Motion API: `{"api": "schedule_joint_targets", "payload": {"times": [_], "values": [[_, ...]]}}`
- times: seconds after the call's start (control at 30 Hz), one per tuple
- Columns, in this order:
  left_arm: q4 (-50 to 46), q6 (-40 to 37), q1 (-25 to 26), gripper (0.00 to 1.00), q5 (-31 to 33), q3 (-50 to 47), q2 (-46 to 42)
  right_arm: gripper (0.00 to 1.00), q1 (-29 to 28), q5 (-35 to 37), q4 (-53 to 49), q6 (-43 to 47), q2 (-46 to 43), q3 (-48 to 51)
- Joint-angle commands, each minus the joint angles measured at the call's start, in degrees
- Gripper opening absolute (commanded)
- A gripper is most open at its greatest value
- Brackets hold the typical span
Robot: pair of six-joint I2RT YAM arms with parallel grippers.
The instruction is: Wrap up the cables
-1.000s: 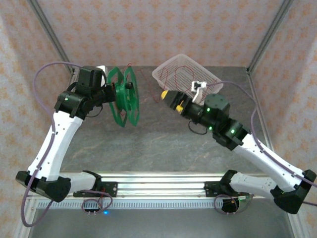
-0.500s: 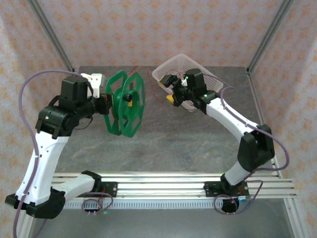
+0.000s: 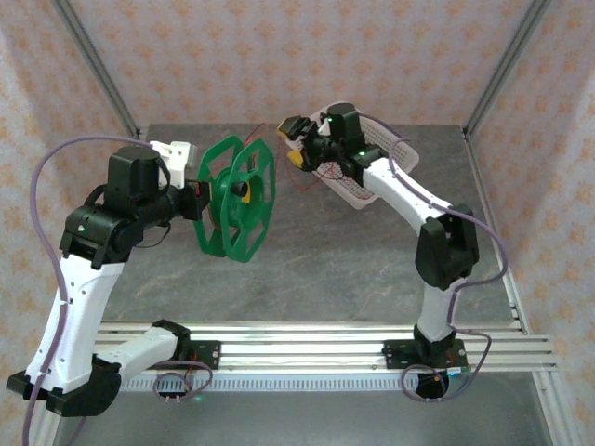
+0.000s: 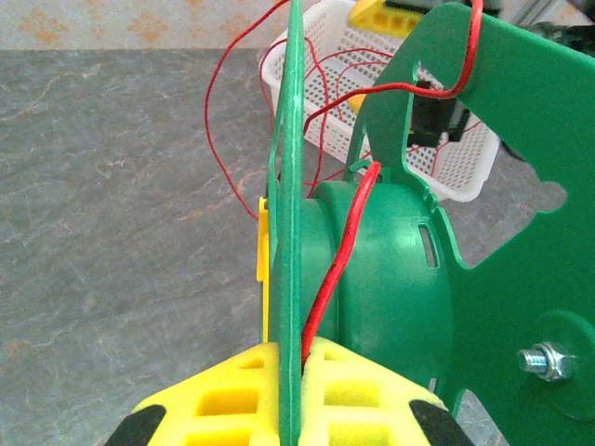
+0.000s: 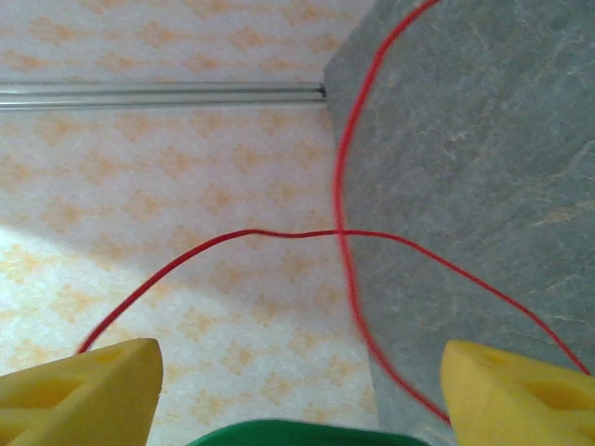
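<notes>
Left wrist view, left gripper [image 4: 293,390]: clenched on one flange of the green reel [image 4: 390,279], with a yellow finger seen on either side of the flange edge.
Left wrist view, cables [image 4: 339,265]: a red strand is laid over the reel's hub, from the gripped flange up to the notch of the second flange. Loose red loops are seen beyond the reel, over the bench [image 4: 121,186] and in the white basket [image 4: 446,163].
Right wrist view, right gripper [image 5: 302,386]: released, its yellow fingers held wide apart.
Right wrist view, cables: two red strands are crossed in the gap ahead of the fingers and are pinched by neither. Whether a finger is brushed cannot be told.
Top view, reel: held with its flanges on edge, the left gripper at its left side.
Top view, right gripper: seen behind and to the right of the reel, near it but apart, at the end of the basket nearest the reel.
Top view, cables: thin red lines are made out between the reel and the basket.
</notes>
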State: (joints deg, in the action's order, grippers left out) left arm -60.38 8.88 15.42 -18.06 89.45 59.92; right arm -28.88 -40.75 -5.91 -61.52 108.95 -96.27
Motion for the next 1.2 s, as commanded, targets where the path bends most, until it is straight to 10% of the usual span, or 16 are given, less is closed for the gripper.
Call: {"api": "schedule_joint_targets", "payload": {"times": [0.0, 0.37, 0.47, 0.57, 0.93, 1.17], "values": [[3.26, -0.8, 0.62, 0.0, -1.96, 0.81, -0.86, 0.76, -1.26, -0.44, -6.88, 5.76, 3.38, -3.64], [4.22, -0.27, 0.6, 0.0, -2.28, -0.19, -0.76, 0.65, -3.17, -1.79, -11.81, 10.66, 13.08, -13.17], [4.23, -0.21, 0.64, 0.0, -2.38, -0.33, -0.68, 0.48, -3.59, -0.93, -14.11, 12.34, 14.58, -15.98], [3.82, -0.18, 0.65, 0.0, -1.9, -0.43, -0.51, 0.02, -3.49, 3.62, -16.97, 13.87, 13.2, -16.11], [1.9, -1.03, 0.81, 0.0, 3.17, -5.57, 1.06, 0.0, -2.76, 38.08, -18.31, 15.62, -12.59, 0.03], [3.07, 1.41, 3.38, 0.0, 14.41, -7.08, 5.38, 0.0, -4.21, 37.73, -14.74, 17.97, -18.96, -0.67]]}}
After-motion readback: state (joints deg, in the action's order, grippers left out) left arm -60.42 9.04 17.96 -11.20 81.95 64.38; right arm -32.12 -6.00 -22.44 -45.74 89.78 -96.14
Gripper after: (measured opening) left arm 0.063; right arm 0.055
